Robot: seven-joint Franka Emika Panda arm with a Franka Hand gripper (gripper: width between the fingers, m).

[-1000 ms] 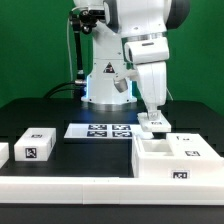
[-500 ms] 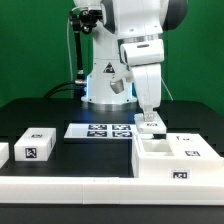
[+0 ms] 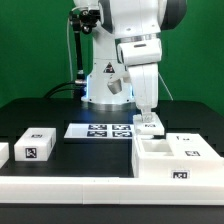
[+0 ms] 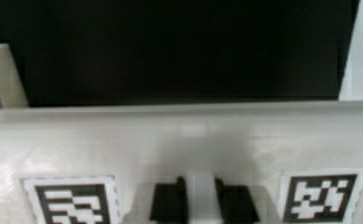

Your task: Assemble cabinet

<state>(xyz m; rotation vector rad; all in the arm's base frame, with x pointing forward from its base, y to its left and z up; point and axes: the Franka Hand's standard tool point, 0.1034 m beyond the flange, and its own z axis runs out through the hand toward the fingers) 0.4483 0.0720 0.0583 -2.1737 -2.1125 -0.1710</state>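
Exterior view: claw (image 3: 148, 117) (vertical) at cabinet (image 3: 168, 152)

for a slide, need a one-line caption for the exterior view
Panda gripper at the white cabinet's far edge, with the marker board and a small tagged block on the black table.

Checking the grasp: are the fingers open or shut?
Shut, or nearly: in the wrist view the two dark fingers stand close together, a thin pale strip between them. Whether they pinch the cabinet, cannot tell.
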